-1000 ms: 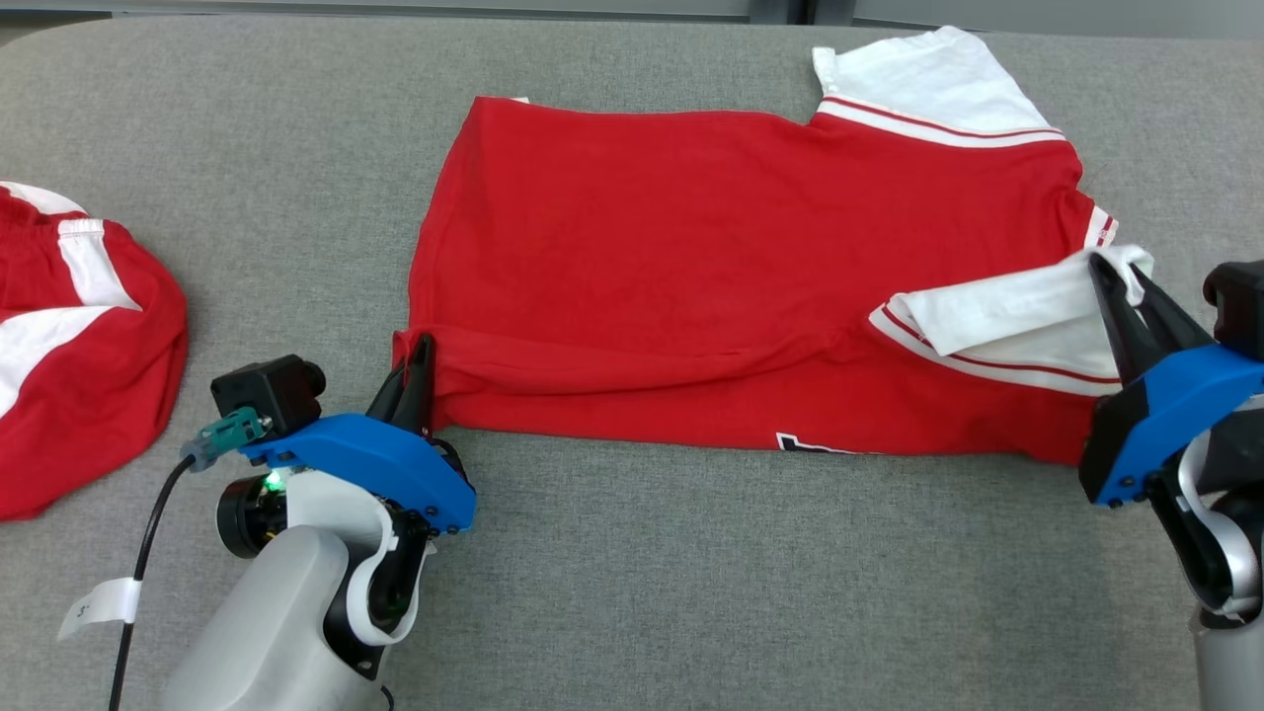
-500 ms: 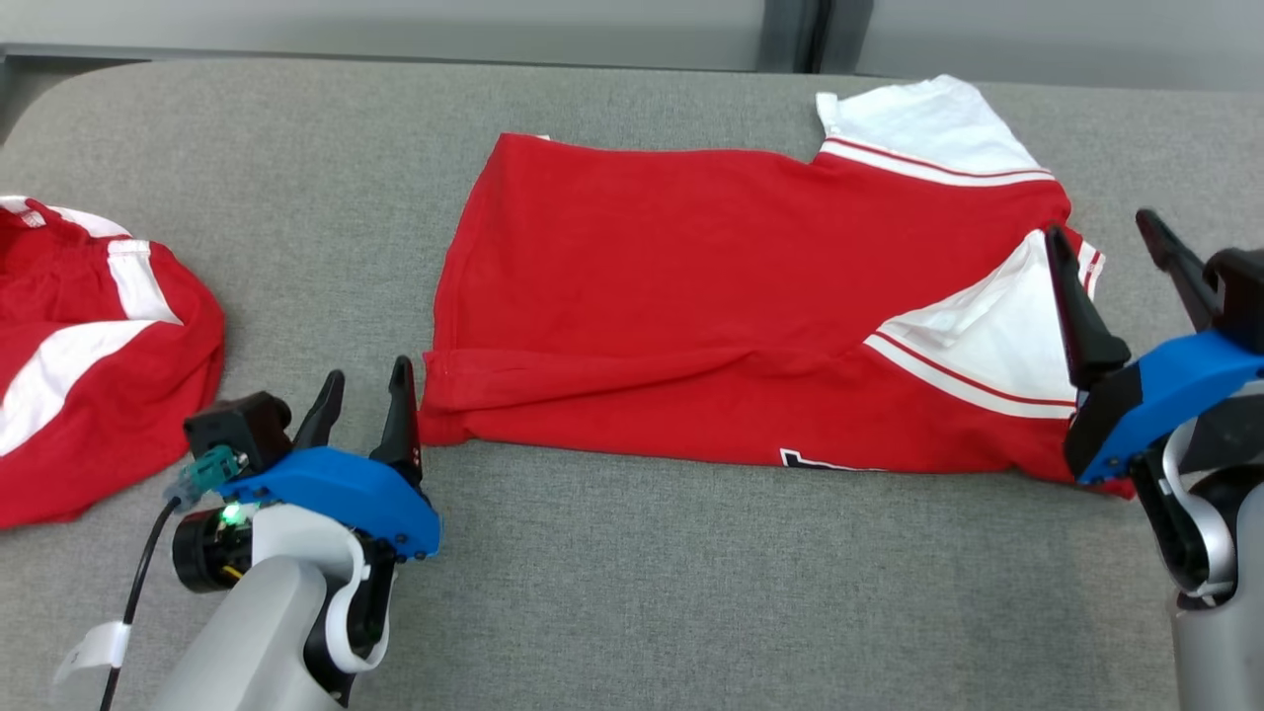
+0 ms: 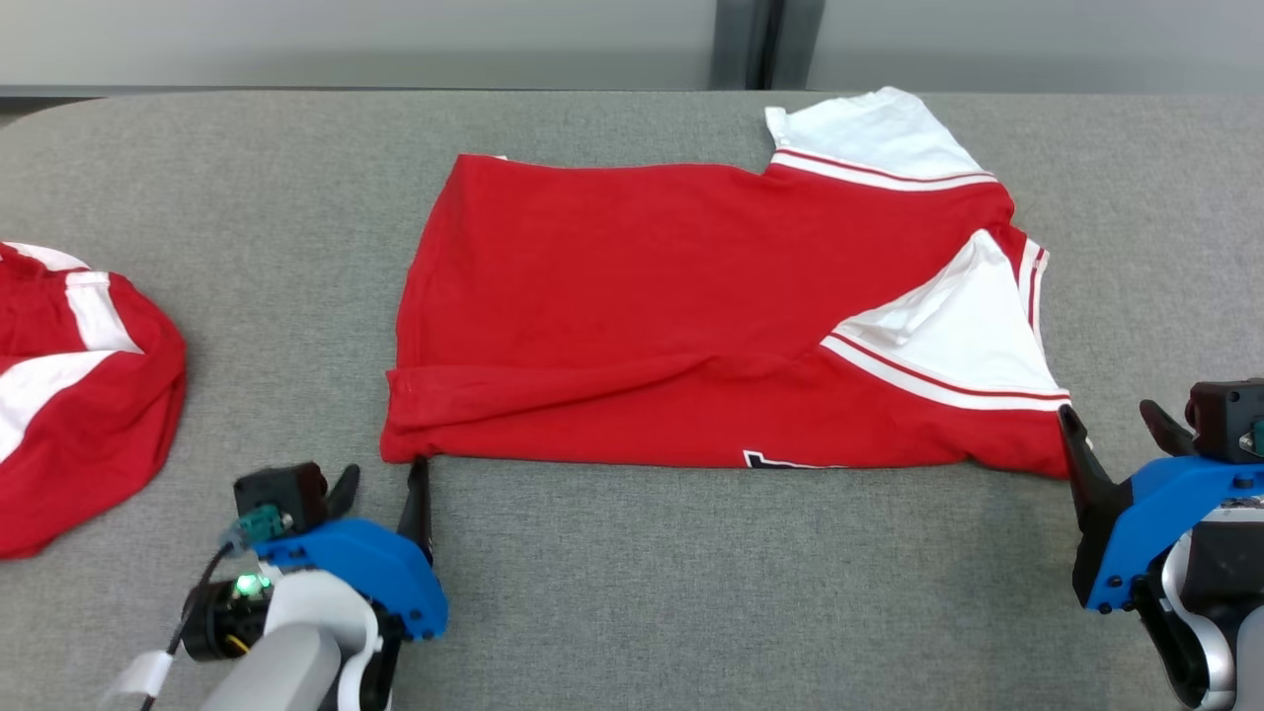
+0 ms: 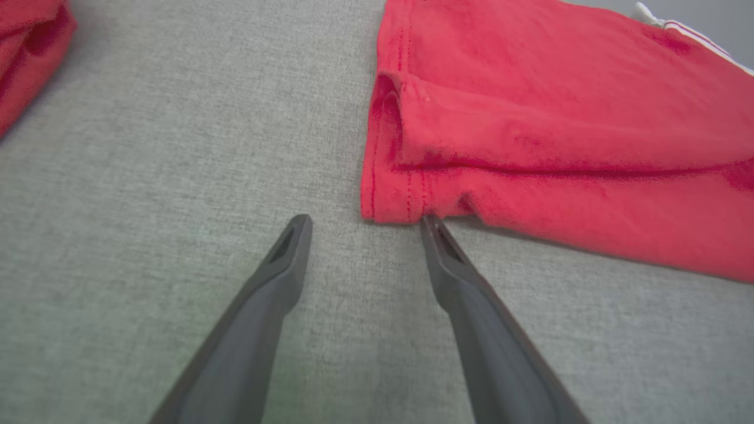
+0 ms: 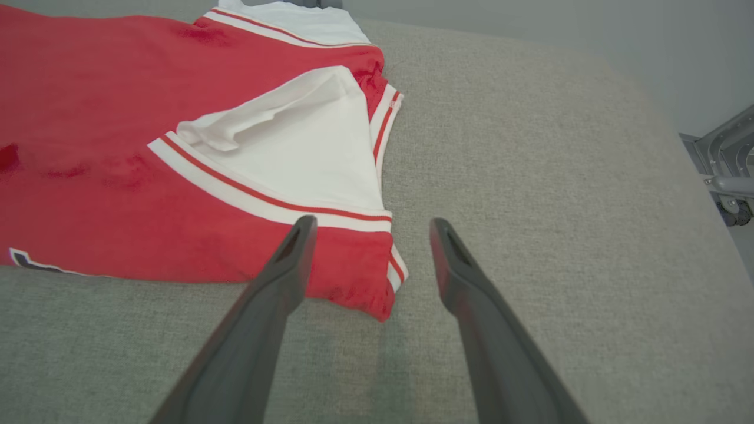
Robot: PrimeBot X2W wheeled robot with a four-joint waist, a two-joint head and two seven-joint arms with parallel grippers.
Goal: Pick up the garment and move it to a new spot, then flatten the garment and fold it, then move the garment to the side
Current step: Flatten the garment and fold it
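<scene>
Head view first: the garment [image 3: 691,316] is lying spread out in the middle of the counter [image 3: 632,592]. Its near long edge is doubled over and one white sleeve [image 3: 953,326] is tucked onto the red body. The other white sleeve [image 3: 869,133] pokes out at the far edge. The left end effector [image 3: 383,472] sits just off the near left corner and the right end effector [image 3: 1106,413] just off the near right corner. Both are spread wide with nothing in them. There's another red-and-white garment [image 3: 69,395] bunched up way over on the left, well apart from this one.

Left wrist view: fingers apart and empty, with one tip right at the hem corner and the other over bare counter.

Right wrist view: same deal, released. One finger overlaps the red corner in the picture, but I can't tell if it's actually touching.

So my read is that the relocating and flattening look done and a first fold is in. What's left looks like dealing with that far sleeve, another fold or two, then shifting the whole thing to the side.
</scene>
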